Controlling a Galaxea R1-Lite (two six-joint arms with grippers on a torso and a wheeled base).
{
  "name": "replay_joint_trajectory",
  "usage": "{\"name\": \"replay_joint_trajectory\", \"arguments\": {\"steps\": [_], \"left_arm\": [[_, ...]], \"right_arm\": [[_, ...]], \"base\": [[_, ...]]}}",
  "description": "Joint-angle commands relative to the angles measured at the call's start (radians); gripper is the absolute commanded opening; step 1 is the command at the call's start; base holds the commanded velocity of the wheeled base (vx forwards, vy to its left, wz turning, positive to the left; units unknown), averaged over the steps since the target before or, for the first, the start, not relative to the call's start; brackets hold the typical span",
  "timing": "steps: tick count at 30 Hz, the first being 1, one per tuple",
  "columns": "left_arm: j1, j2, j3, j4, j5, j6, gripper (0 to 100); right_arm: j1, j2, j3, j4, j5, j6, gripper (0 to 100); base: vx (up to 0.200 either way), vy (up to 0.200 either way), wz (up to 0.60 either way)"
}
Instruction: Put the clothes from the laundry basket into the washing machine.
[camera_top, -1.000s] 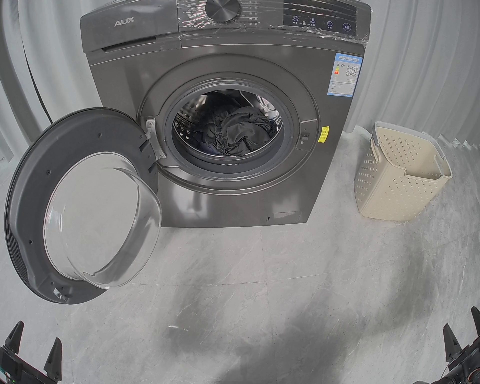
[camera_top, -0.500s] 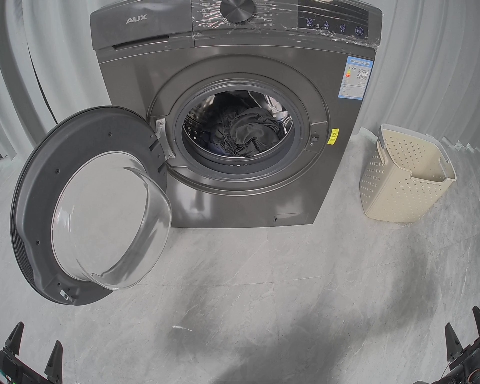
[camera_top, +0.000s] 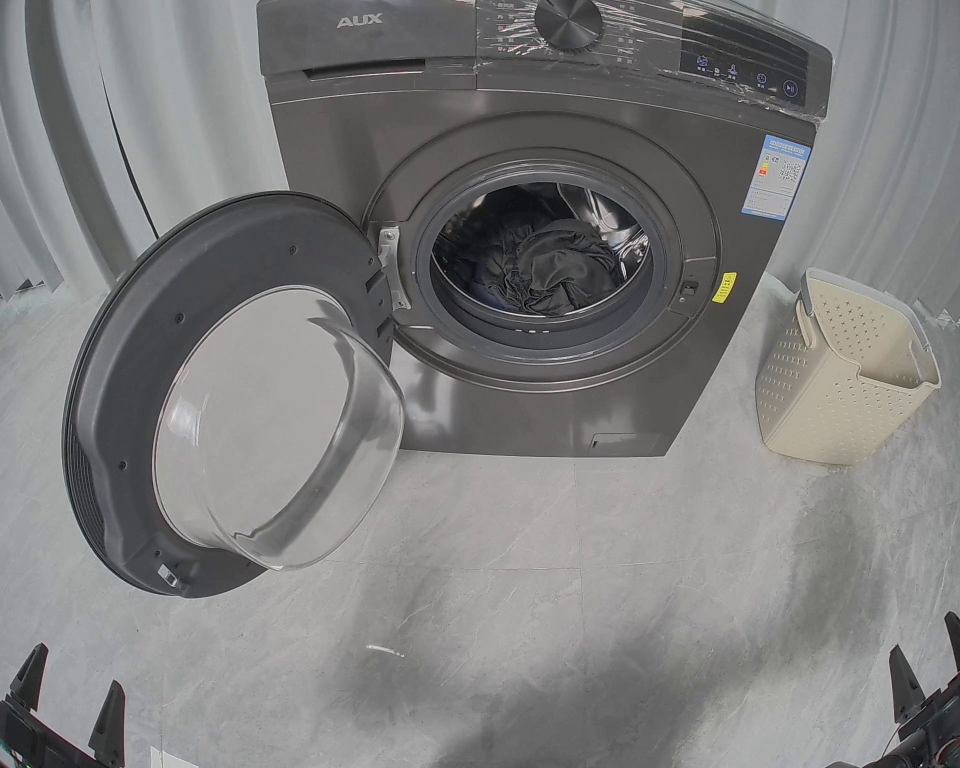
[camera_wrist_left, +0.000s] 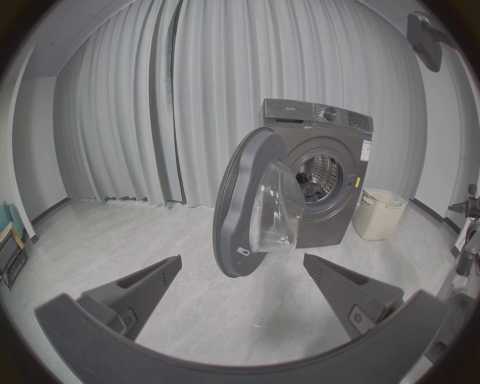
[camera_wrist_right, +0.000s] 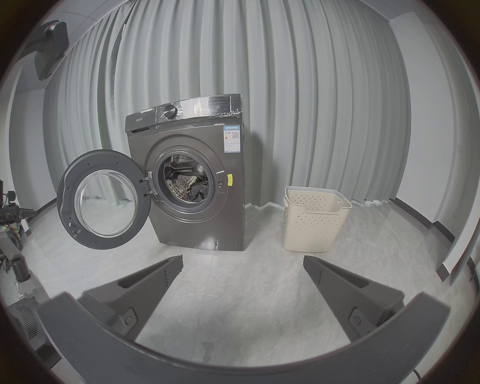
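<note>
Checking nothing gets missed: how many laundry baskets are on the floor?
1. The laundry basket stands on the floor at the robot's right of the washing machine, apart from it. Its bottom is hidden.

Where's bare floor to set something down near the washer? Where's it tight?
Bare floor in front of the washer, between open door and basket; also a strip between washer and basket. Crowded: the door's side, and the drum, part-filled with clothes.
</note>
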Motion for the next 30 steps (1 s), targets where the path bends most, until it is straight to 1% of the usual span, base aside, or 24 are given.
{"name": "replay_joint_trajectory", "arguments": {"steps": [1, 7, 10, 16, 25, 28, 30], "left_arm": [[0.0, -0.011, 0.018, 0.0, -0.002, -0.002, 100], [0.0, -0.011, 0.018, 0.0, -0.007, 0.0, 100], [0.0, -0.011, 0.018, 0.0, -0.007, 0.0, 100], [0.0, -0.011, 0.018, 0.0, -0.005, 0.001, 100], [0.0, -0.011, 0.018, 0.0, -0.007, 0.001, 100], [0.0, -0.011, 0.018, 0.0, -0.007, -0.005, 100], [0.0, -0.011, 0.018, 0.0, -0.005, -0.003, 100]], "right_arm": [[-0.001, -0.011, 0.018, 0.0, 0.0, -0.001, 100], [-0.001, -0.011, 0.018, 0.0, 0.0, 0.001, 100], [-0.001, -0.011, 0.018, 0.0, 0.0, 0.001, 100], [-0.001, -0.011, 0.018, 0.0, 0.0, 0.001, 100], [-0.001, -0.011, 0.018, 0.0, 0.0, 0.001, 100], [-0.001, -0.011, 0.018, 0.0, 0.0, 0.001, 100], [-0.001, -0.011, 0.018, 0.0, 0.0, 0.001, 100]], "base": [[0.0, 0.0, 0.0], [0.0, 0.0, 0.0], [-0.2, 0.0, 0.0], [0.0, 0.0, 0.0], [0.0, 0.2, 0.0], [0.0, 0.0, 0.0], [0.0, 0.0, 0.0]]}}
